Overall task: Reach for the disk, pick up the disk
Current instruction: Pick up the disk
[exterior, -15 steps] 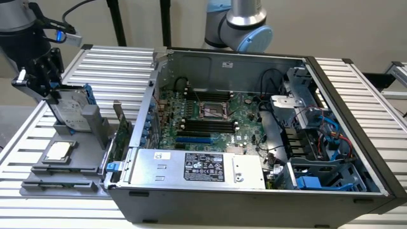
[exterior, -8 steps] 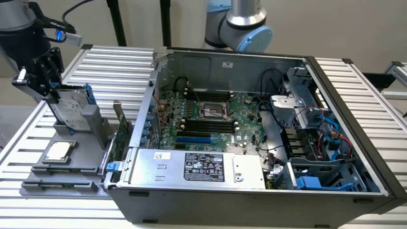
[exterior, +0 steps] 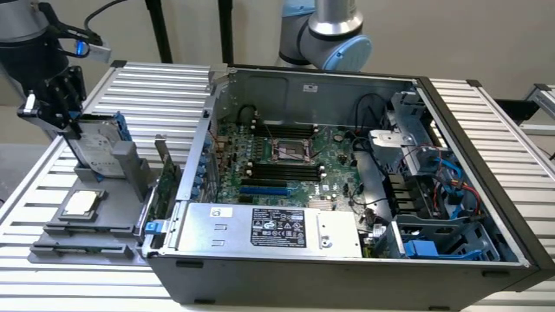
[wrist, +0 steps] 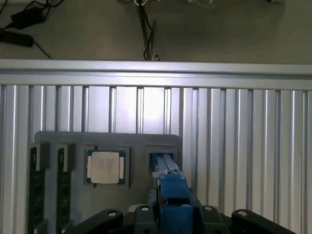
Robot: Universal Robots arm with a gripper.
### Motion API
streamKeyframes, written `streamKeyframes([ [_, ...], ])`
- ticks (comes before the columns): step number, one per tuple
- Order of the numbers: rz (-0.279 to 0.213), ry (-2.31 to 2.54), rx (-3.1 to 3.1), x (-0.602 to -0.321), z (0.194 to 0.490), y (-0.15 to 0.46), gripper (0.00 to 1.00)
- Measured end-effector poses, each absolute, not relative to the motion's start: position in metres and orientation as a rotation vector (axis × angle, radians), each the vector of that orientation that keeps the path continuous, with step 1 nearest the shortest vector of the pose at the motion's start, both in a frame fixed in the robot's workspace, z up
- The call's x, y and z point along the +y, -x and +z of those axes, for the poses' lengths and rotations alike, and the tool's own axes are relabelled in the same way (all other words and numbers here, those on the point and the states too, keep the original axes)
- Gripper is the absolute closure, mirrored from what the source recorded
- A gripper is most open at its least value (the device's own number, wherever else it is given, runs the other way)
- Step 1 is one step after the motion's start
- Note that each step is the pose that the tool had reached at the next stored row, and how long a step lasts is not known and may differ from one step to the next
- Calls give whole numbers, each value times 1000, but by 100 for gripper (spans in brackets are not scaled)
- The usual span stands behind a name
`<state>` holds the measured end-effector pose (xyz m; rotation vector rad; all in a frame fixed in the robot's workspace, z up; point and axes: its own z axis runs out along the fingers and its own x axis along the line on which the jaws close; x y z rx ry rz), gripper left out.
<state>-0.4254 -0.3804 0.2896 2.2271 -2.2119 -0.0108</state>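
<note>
Pincer (exterior: 67, 123) at the upright disk (exterior: 97, 146); closed on it.
At the exterior view's left, the worktop's (exterior: 156, 84) grey fixture (exterior: 87, 244) carries a chip (exterior: 80, 203) behind memory sticks. Behind it the disk stands on edge in a slot, likely for top access. The pincer over it is closed on it.

Silver-grey cylindrical metal arm joint (exterior: 335, 18) is bearing a pale blue rounded plastic cap (exterior: 345, 55). A thin black cable (exterior: 95, 18) is curving onto the dark wrist. The matte black angular gripper (exterior: 67, 127) is displaying small round silver screw heads (wrist: 112, 213).
</note>
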Motion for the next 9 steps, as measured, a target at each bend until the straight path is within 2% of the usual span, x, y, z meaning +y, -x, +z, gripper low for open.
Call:
streamKeyframes([
  [9,-10,-2228,-2213,-388,290,428,67],
])
